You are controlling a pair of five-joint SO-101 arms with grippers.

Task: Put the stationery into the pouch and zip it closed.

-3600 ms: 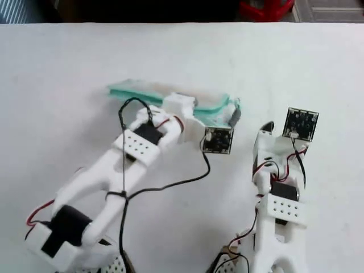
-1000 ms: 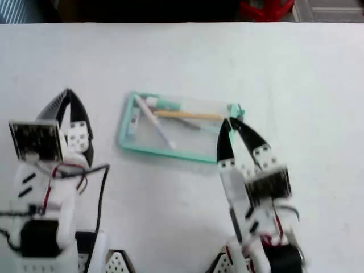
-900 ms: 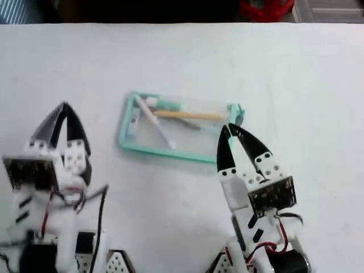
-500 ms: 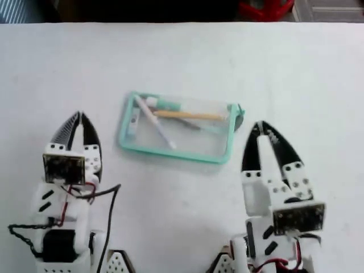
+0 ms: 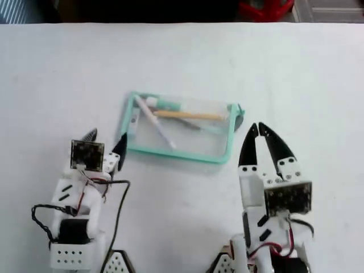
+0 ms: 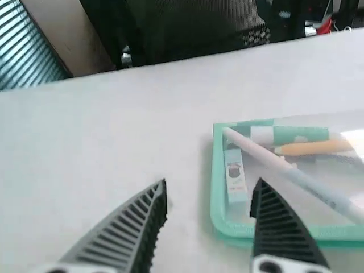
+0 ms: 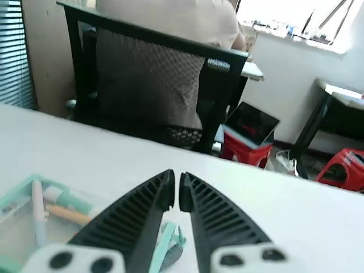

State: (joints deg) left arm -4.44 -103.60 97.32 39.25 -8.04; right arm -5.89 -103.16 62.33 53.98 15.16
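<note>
The clear pouch (image 5: 187, 143) with a teal edge lies flat mid-table, and a white pen (image 5: 154, 122), a yellow pencil (image 5: 187, 115) and other stationery lie inside it. Its zipper pull (image 5: 239, 116) sits at the right end. My left gripper (image 5: 106, 142) is open just off the pouch's near left corner, touching nothing. In the left wrist view its fingers (image 6: 142, 219) frame bare table and the pouch's left edge. My right gripper (image 5: 257, 128) is shut and empty, near the pouch's right end. The right wrist view shows this gripper (image 7: 176, 183) above the pull (image 7: 170, 239).
Bare white table (image 5: 284, 62) lies all around the pouch. Beyond its far edge stand a black mesh chair (image 7: 148, 85) and red stools (image 7: 341, 170). Both arm bases sit at the near edge, with loose cables by the left one (image 5: 122, 187).
The left gripper has opened and shifted right toward the pouch's corner. The right arm has barely moved. Earlier the left arm was over the pouch.
</note>
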